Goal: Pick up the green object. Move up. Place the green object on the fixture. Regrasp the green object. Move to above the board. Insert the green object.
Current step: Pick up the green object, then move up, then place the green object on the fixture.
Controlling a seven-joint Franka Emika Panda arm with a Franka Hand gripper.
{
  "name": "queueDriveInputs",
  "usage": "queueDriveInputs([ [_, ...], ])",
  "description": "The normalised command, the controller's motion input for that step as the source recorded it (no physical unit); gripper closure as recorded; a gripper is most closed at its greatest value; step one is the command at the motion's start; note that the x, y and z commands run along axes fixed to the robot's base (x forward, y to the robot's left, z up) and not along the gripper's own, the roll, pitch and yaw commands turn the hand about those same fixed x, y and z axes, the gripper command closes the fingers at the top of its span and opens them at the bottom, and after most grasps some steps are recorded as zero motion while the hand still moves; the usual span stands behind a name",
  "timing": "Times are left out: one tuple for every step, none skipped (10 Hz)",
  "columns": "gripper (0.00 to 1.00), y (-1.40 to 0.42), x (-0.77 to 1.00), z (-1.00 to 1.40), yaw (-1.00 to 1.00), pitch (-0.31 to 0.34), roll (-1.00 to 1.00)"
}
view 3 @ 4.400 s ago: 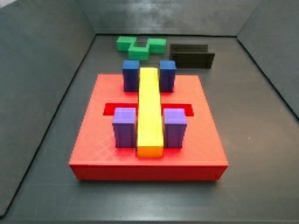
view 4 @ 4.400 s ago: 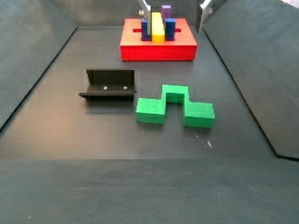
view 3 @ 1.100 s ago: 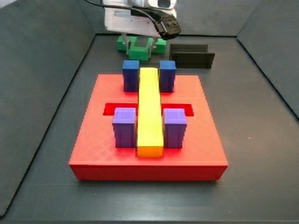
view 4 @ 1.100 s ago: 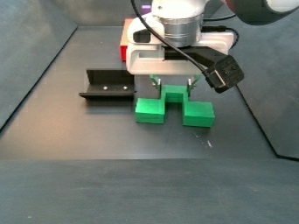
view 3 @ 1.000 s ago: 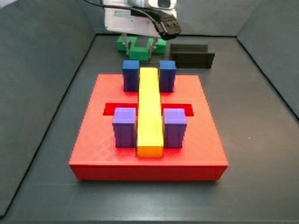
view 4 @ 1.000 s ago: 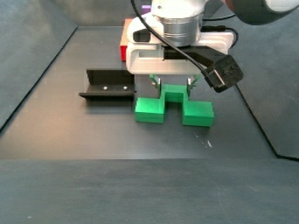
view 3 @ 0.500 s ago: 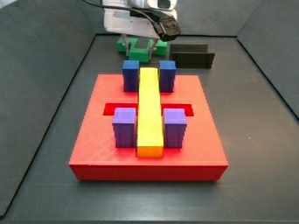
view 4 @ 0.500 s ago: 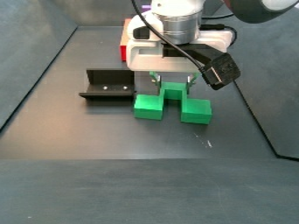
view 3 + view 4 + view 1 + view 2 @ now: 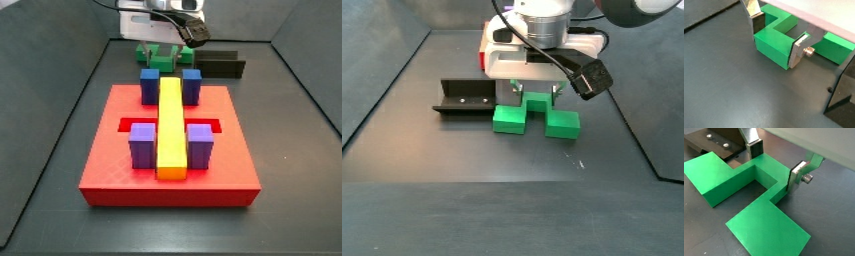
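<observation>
Green object (image 9: pixel 528 115) gripped at its middle part, close beside the fixture (image 9: pixel 466 97).

In both wrist views the gripper (image 9: pixel 773 164) has its two silver fingers, one (image 9: pixel 799 50) on each side, pressed against the middle part of the green object (image 9: pixel 747 193), so the jaws are closed on the block at a narrow spread; the two shorter side arms stick out beyond the fingers. Whether the block's underside sits on the dark floor (image 9: pixel 422 190) or just off it is hard to judge, even in a side view. The black fixture stands just beside it, apart from it. The red board (image 9: pixel 168 150), carrying its yellow bar (image 9: pixel 171 125) with blue blocks (image 9: pixel 191 85) and purple blocks (image 9: pixel 142 147), lies well apart from the gripper (image 9: pixel 528 96), past the block in a side view.
</observation>
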Motion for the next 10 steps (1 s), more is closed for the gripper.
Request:
queueDriveInputs([
  [1.00, 0.00, 0.00, 0.00, 0.00, 0.000, 0.00],
  [1.00, 0.00, 0.00, 0.00, 0.00, 0.000, 0.00],
  [1.00, 0.00, 0.00, 0.00, 0.00, 0.000, 0.00],
  [1.00, 0.00, 0.00, 0.83, 0.00, 0.000, 0.00],
  [1.00, 0.05, 0.03, 0.81, 0.00, 0.001, 0.00],
  [1.00, 0.03, 0.00, 0.58, 0.00, 0.041, -0.02],
  [1.00, 0.01, 0.03, 0.20, 0.00, 0.023, -0.05],
  [1.00, -0.05, 0.00, -0.01, 0.00, 0.000, -0.01],
  [1.00, 0.00, 0.38, 0.70, 0.00, 0.166, -0.09],
  [1.00, 0.00, 0.48, 1.00, 0.00, 0.209, -0.33],
])
